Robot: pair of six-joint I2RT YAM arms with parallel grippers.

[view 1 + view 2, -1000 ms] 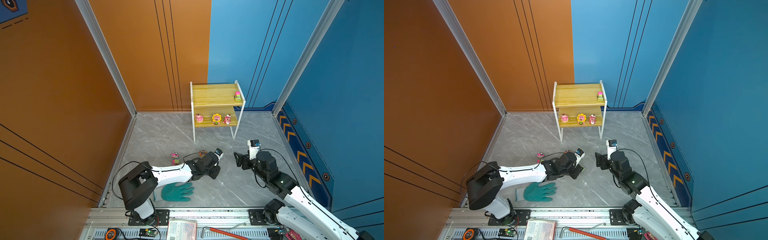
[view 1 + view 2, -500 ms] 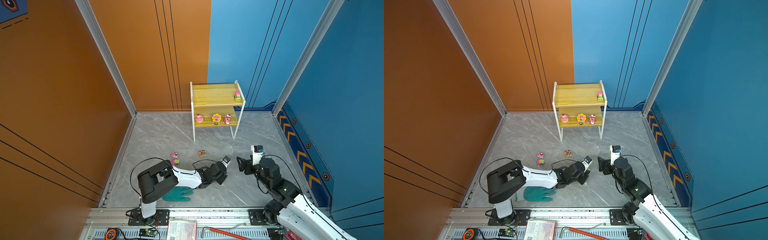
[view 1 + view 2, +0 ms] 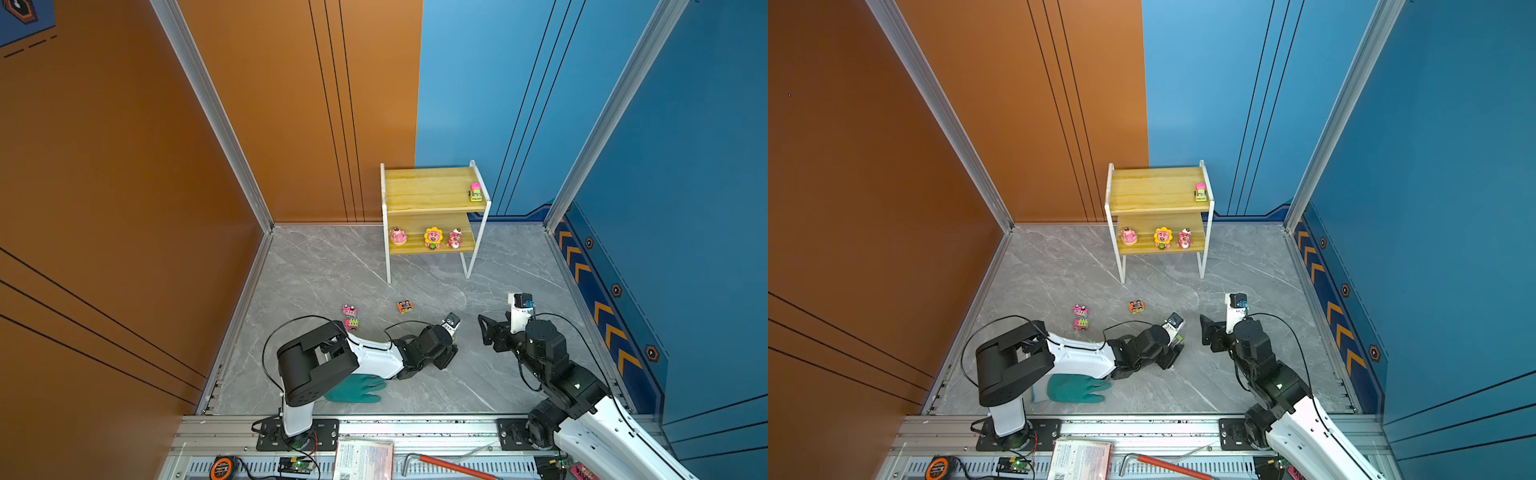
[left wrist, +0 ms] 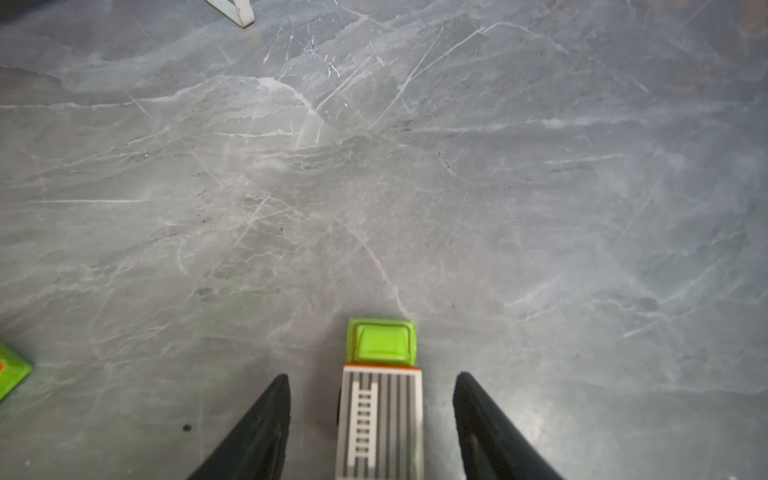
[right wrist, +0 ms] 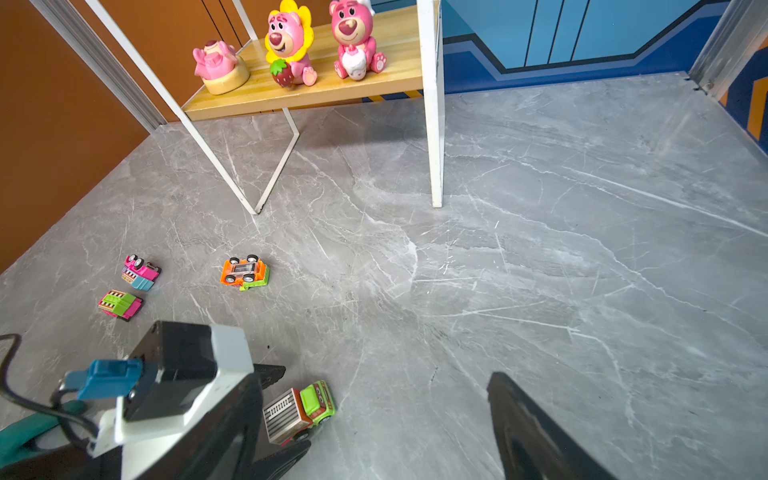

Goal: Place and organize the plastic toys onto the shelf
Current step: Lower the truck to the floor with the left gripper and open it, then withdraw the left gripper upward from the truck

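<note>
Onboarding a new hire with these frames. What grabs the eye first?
The yellow shelf stands at the back, with three pink bears lined up on its lower board and one car on the upper. Near the front, the left gripper straddles a green-cab truck on the grey floor, jaws open and clear of its sides. Two pink cars and an upturned orange one lie loose on the floor in between.
</note>
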